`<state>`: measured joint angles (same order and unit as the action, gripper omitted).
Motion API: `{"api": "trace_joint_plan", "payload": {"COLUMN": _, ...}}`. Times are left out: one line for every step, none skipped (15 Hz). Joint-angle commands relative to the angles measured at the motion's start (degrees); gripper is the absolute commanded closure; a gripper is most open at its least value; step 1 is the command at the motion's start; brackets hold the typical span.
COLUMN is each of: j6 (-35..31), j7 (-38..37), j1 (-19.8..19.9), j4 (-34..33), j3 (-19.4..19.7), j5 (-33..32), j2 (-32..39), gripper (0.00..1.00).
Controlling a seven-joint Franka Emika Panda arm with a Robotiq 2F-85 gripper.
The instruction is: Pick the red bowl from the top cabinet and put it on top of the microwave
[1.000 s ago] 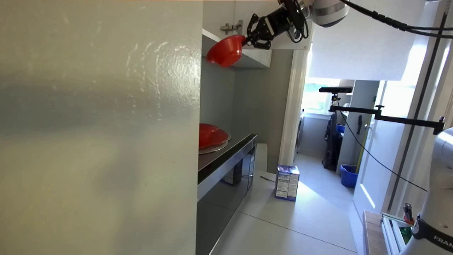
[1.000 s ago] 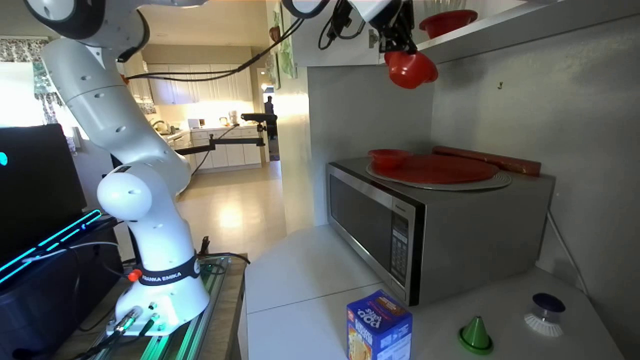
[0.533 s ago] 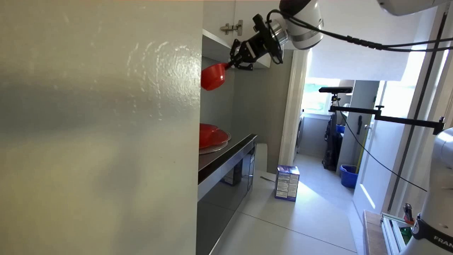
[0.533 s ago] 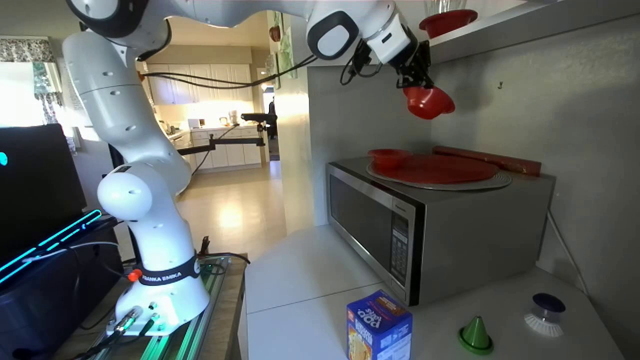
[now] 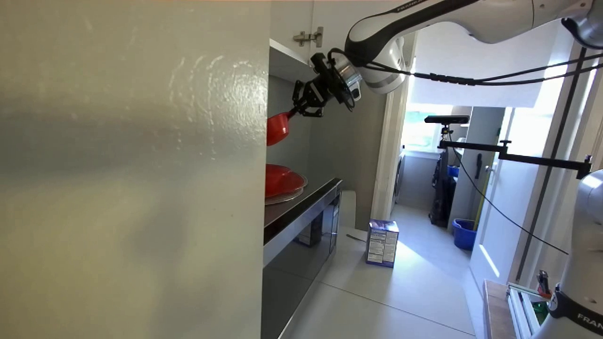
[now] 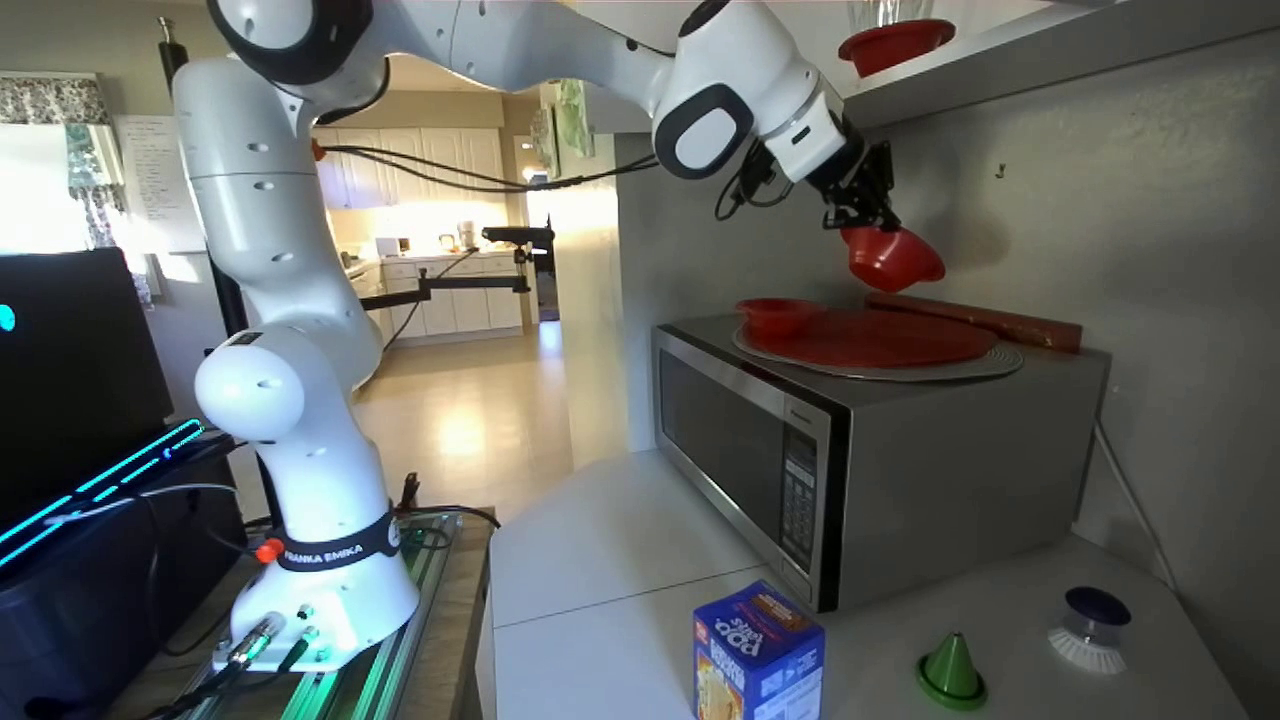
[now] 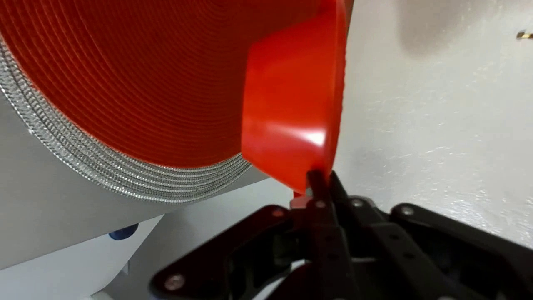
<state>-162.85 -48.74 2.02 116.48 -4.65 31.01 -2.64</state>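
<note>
Gripper (image 7: 326, 179): fingers close together, pinching the rim of the red bowl (image 7: 291, 112). Bowl hangs tilted in the air. Below it, a gap between in both exterior views: red mat (image 7: 158, 83), over a silver mat (image 7: 137, 179), on top of the microwave (image 6: 970, 470). Second bowl (image 6: 778, 316) and roll (image 6: 1010, 324) also up there. Cabinet (image 6: 1040, 55) above bears a red dish (image 6: 897, 45). Farther down, on the counter (image 6: 590, 540): blue box (image 6: 760, 650), green cone (image 6: 951, 672), brush (image 6: 1090, 632).
</note>
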Motion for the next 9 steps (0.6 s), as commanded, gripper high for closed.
{"api": "trace_joint_plan", "payload": {"j6": -1.1, "j7": -6.6, "j1": 0.3, "j4": -2.0, "j3": -0.4, "j5": -5.5, "j2": 3.0, "gripper": 0.99}}
{"api": "trace_joint_plan", "payload": {"j6": -1.1, "j7": -7.8, "j1": 0.1, "j4": -2.1, "j3": -0.4, "j5": -6.7, "j2": 3.5, "gripper": 0.99}}
{"api": "trace_joint_plan", "payload": {"j6": -0.7, "j7": -8.9, "j1": -0.1, "j4": -2.4, "j3": -0.3, "j5": -7.4, "j2": 3.9, "gripper": 0.99}}
{"api": "trace_joint_plan", "payload": {"j6": -0.8, "j7": -10.0, "j1": -0.4, "j4": -2.7, "j3": -0.4, "j5": -8.4, "j2": 4.4, "gripper": 0.99}}
{"api": "trace_joint_plan", "payload": {"j6": -0.8, "j7": -10.7, "j1": -0.6, "j4": -3.1, "j3": -0.4, "j5": -9.0, "j2": 5.0, "gripper": 0.99}}
{"api": "trace_joint_plan", "payload": {"j6": -1.0, "j7": -11.9, "j1": -0.8, "j4": -3.9, "j3": -0.4, "j5": -9.9, "j2": 6.0, "gripper": 0.99}}
{"api": "trace_joint_plan", "payload": {"j6": -0.9, "j7": -12.9, "j1": -1.1, "j4": -4.5, "j3": -0.3, "j5": -10.6, "j2": 6.6, "gripper": 0.99}}
{"api": "trace_joint_plan", "payload": {"j6": -0.8, "j7": -13.7, "j1": -1.4, "j4": -5.0, "j3": -0.3, "j5": -11.1, "j2": 7.2, "gripper": 0.99}}
{"api": "trace_joint_plan", "payload": {"j6": -1.0, "j7": -14.2, "j1": -1.7, "j4": -5.6, "j3": -0.2, "j5": -11.4, "j2": 7.8, "gripper": 0.99}}
